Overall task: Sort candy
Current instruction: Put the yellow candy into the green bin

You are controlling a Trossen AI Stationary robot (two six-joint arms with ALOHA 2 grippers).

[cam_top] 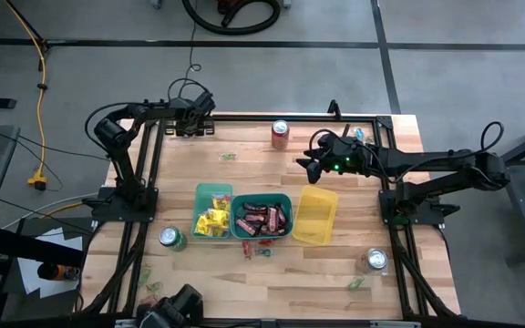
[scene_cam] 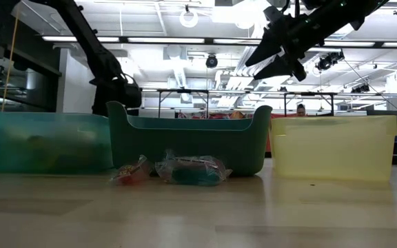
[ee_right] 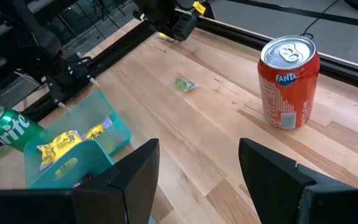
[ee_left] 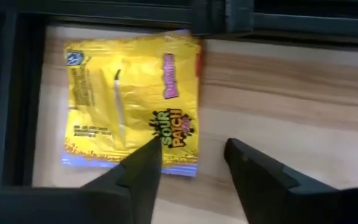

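A yellow Sour Patch packet point(ee_left: 132, 102) lies flat on the wood at the table's far left corner, against the dark frame rail. My left gripper point(ee_left: 191, 155) point(cam_top: 190, 123) is open over it, with one finger above the packet's near edge and the other above bare wood. My right gripper point(ee_right: 197, 165) point(cam_top: 310, 164) is open and raised well above the table point(scene_cam: 281, 48), near the red Fanta can point(ee_right: 288, 81). A small green sweet point(ee_right: 183, 84) lies on the wood beyond it. More yellow packets point(cam_top: 211, 221) fill the light teal bin, and brown-red bars point(cam_top: 262, 219) fill the dark teal bin. My left gripper points down at the yellow packet, one fingertip point(ee_left: 148, 155) over its near edge point(ee_left: 166, 167). I cannot tell whether that fingertip touches it.
Three bins stand in a row mid-table: light teal point(cam_top: 199, 191), dark teal point(cam_top: 235, 202) and yellow point(cam_top: 315, 216). Two clear-wrapped sweets point(scene_cam: 191, 170) lie in front of the dark teal one. A green Sprite can point(cam_top: 172, 239), a silver can point(cam_top: 375, 261) and scattered sweets point(cam_top: 357, 283) sit near the table's near edge.
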